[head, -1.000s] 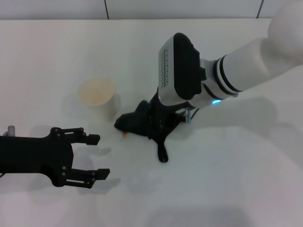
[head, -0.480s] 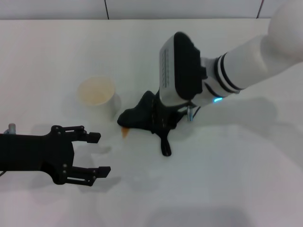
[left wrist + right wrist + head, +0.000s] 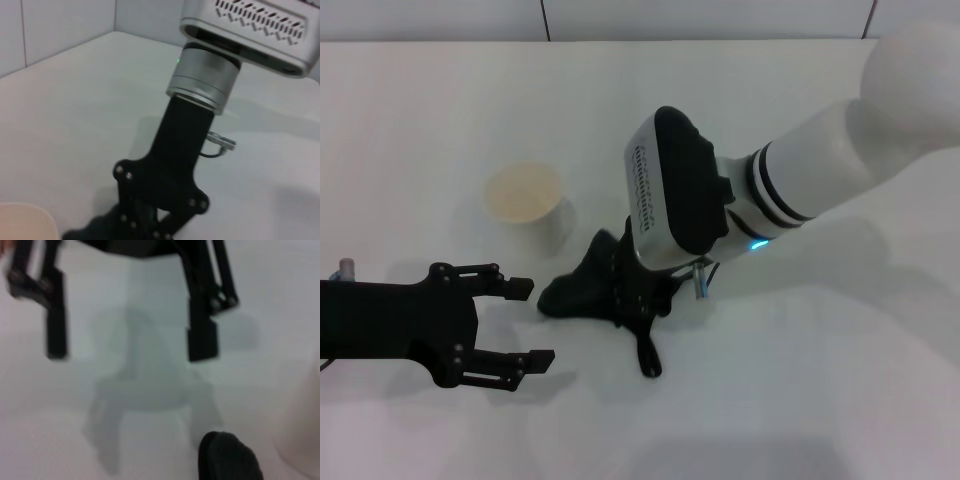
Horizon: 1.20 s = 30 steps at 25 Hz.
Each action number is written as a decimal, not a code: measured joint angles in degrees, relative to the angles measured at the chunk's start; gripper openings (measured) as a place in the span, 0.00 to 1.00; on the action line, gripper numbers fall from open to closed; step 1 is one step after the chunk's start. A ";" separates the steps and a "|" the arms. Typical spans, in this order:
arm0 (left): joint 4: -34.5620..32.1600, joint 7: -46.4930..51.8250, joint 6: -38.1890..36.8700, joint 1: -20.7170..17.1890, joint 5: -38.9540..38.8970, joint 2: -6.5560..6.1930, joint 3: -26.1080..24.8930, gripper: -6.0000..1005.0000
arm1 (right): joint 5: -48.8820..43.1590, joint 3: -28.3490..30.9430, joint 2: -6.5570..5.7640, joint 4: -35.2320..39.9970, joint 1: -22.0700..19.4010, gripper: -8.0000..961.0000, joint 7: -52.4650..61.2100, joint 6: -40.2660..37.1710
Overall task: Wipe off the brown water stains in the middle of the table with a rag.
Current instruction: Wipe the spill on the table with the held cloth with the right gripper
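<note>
The black rag (image 3: 578,291) lies bunched on the white table (image 3: 800,400) in front of the cup, its narrow tail (image 3: 648,360) trailing toward me. My right gripper (image 3: 628,288) is shut on the rag and presses it onto the table. The rag's edge also shows in the right wrist view (image 3: 227,460) and the left wrist view (image 3: 95,231). The brown water stain is hidden, and no orange shows beside the rag. My left gripper (image 3: 532,323) is open and empty, just left of the rag near the table's front. It also shows in the right wrist view (image 3: 129,352).
A white paper cup (image 3: 527,203) with a pale beige inside stands upright just behind and left of the rag. The right forearm (image 3: 820,170) crosses the table from the back right. A tiled wall edge runs along the far side.
My right gripper has dragged the rag forward and to the left. An orange-brown blotch that showed at the rag's front edge half a second ago is now covered. The left arm has not moved.
</note>
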<state>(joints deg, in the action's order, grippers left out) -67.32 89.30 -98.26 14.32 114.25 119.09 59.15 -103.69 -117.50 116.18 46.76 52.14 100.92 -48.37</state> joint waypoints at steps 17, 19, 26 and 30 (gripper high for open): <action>0.08 -0.34 -0.12 -0.46 0.00 0.00 0.00 0.86 | 0.08 1.61 -0.47 -0.93 -0.54 0.08 -0.37 3.78; 0.08 -0.34 -0.15 -0.50 0.00 0.00 0.00 0.86 | -2.33 3.65 -0.35 -1.01 -1.23 0.08 -0.37 3.81; 0.09 -0.36 -0.11 -0.45 0.00 0.00 0.00 0.86 | -5.30 7.45 -0.44 -1.51 -2.04 0.08 -0.37 4.20; 0.09 -0.36 -0.09 -0.41 0.00 0.00 0.00 0.86 | -5.44 7.02 -0.14 -1.19 -2.05 0.08 -0.37 2.98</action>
<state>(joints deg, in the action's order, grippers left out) -67.23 88.94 -98.35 13.91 114.25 119.09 59.14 -109.14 -110.49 116.04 45.57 50.09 100.54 -45.39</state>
